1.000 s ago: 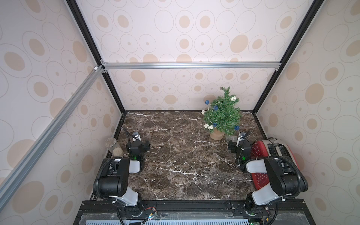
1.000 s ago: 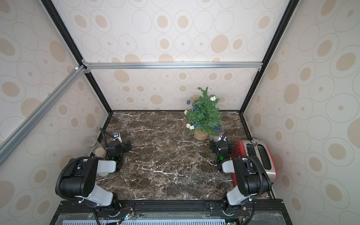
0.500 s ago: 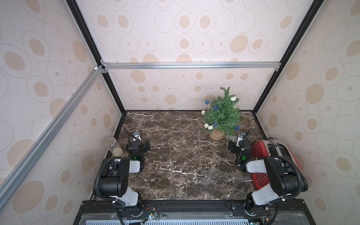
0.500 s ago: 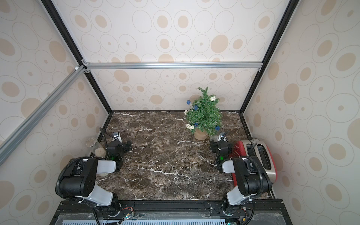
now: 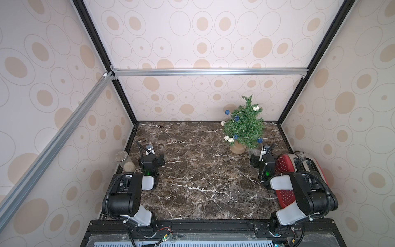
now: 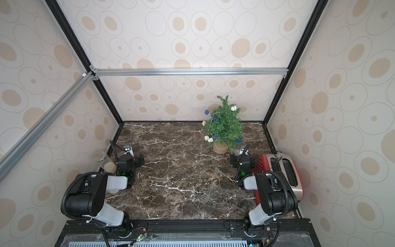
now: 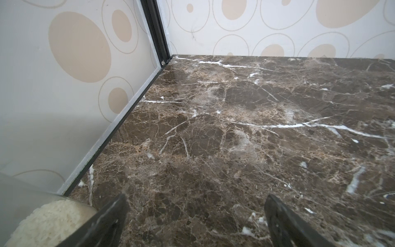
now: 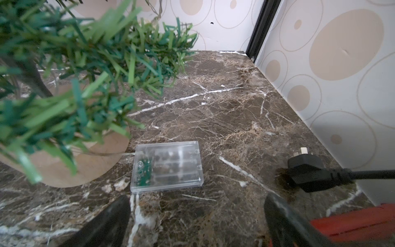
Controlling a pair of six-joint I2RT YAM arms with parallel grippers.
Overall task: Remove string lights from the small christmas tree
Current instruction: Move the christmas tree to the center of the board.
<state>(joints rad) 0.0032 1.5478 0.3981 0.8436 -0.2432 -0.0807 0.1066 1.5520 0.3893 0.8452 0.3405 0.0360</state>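
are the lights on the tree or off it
On it: the string lights hang among the branches of the tree, white and blue balls from near its top to the pot.

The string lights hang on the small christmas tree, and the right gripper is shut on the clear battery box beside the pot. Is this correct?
One part is wrong. The right gripper is not shut on the clear battery box: the right wrist view shows its jaws open, with the box lying free ahead of them. The rest holds.

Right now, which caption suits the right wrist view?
Open right tool before a clear plastic battery box beside the tan-potted green tree.
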